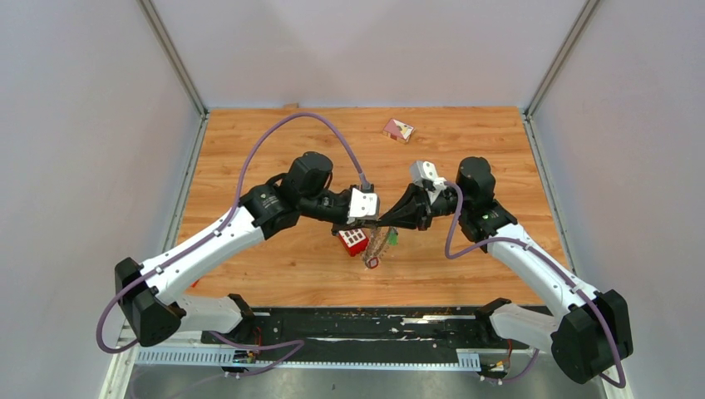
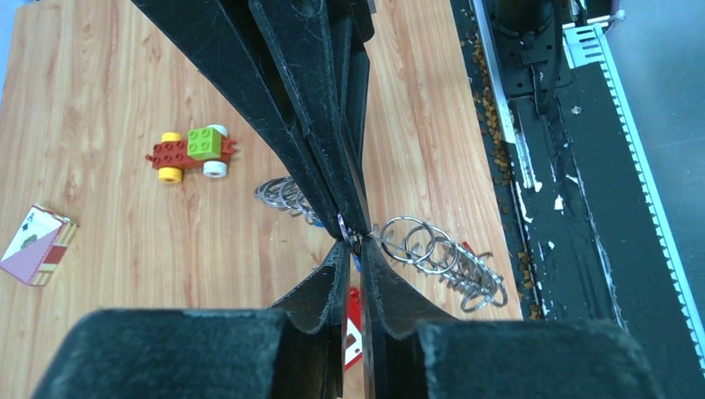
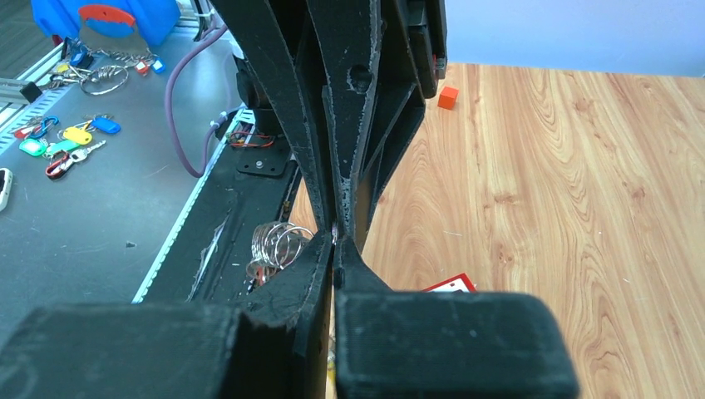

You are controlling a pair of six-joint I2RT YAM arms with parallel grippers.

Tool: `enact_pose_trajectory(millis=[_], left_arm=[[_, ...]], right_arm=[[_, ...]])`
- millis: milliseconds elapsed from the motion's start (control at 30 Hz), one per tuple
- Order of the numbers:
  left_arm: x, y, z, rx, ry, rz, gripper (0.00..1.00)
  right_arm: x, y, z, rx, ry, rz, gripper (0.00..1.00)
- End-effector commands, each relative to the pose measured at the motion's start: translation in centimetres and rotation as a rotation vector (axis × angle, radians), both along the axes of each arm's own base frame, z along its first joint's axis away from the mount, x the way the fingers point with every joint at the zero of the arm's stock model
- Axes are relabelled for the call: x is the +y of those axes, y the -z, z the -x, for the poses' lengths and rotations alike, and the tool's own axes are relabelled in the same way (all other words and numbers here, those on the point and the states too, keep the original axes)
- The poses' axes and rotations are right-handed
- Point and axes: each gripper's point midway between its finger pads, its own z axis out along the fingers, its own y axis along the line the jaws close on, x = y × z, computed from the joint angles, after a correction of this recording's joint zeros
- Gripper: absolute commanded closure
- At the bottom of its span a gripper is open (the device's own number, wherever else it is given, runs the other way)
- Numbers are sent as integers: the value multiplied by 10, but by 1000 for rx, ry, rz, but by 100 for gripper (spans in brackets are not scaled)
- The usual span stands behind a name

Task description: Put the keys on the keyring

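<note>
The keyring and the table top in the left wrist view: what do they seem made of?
The keyring looks like polished metal wire: silvery thin loops with bright glints. The table top looks like wood or wood-print laminate: orange-brown grain, smooth; which, I cannot tell.

Bright, even light; soft shadows; pics sharp.

My jaws are matt black, both pairs. The keyring (image 2: 432,249) is bright silver, loop on loop. The bench (image 2: 108,75) under it shows orange-brown wood grain. Just beside the keyring sits a red brick (image 1: 352,242) dotted white. Farther from it are a toy car (image 2: 191,151) in red, green, yellow and white, a pink-and-white card box (image 2: 33,246) and an orange cube (image 3: 448,97). The keys (image 3: 71,137), well away from the keyring, carry yellow, blue, green and red tags
</note>
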Motion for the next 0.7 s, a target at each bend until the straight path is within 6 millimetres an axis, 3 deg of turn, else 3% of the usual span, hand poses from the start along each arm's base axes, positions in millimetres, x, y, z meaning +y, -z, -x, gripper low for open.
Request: enact_pose_trajectory(millis=[0,200,400,667], left_arm=[[-9,-11,-3,16,-6,41,87],[-11,-14,-4,39,-24,41,100],[-5,-19,-7,50,-68,22,100],[7,-21,-17,66,-162,-78,100]], right_arm=[[1,-24,-2,-100,0,-45,100],[1,-21,-5,-102,12,-39,100],[1,-19,-7,-104,23,-30,99],[2,-16,-12,-105,46,-16,82]])
